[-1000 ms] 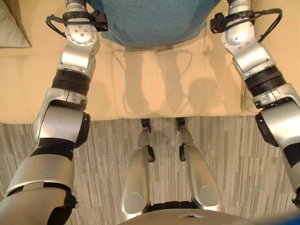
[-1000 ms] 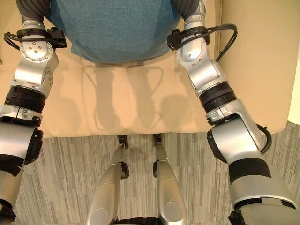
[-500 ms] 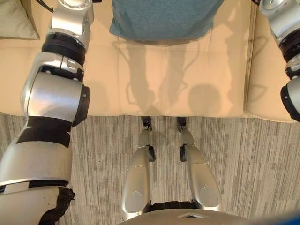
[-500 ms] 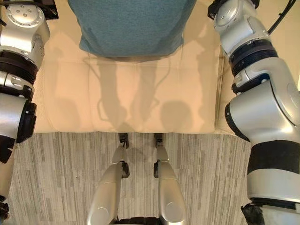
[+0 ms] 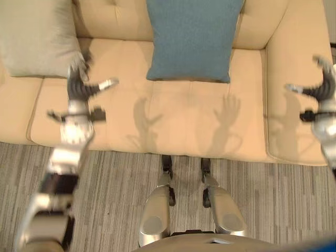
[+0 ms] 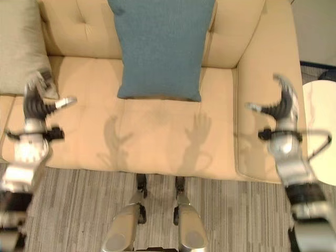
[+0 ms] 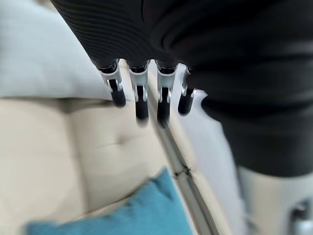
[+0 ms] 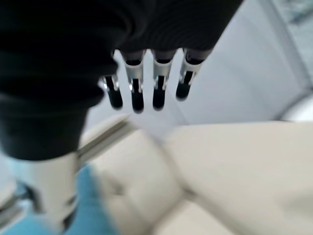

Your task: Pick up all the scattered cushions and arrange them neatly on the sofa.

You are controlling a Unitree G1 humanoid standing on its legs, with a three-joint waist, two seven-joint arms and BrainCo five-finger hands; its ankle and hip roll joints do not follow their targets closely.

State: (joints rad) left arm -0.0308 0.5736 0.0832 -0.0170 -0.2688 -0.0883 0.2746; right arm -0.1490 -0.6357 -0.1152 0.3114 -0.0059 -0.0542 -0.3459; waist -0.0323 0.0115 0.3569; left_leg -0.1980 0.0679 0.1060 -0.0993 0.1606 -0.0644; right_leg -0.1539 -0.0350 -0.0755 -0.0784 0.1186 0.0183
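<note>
Teal cushion (image 6: 160, 47) is propped upright against the sofa (image 5: 173, 121) backrest, beige cushion (image 5: 34, 37) beside it, left hand (image 5: 80, 90) and right hand (image 6: 281, 107) splayed empty; toppling forward is judged possible if brushed.

The beige cushion (image 5: 37, 37) at the upper left is cut off by the frame's edges. The teal cushion (image 6: 161, 47) loses its top at the upper edge. Both wrist views blur the sofa (image 8: 234, 166).
</note>
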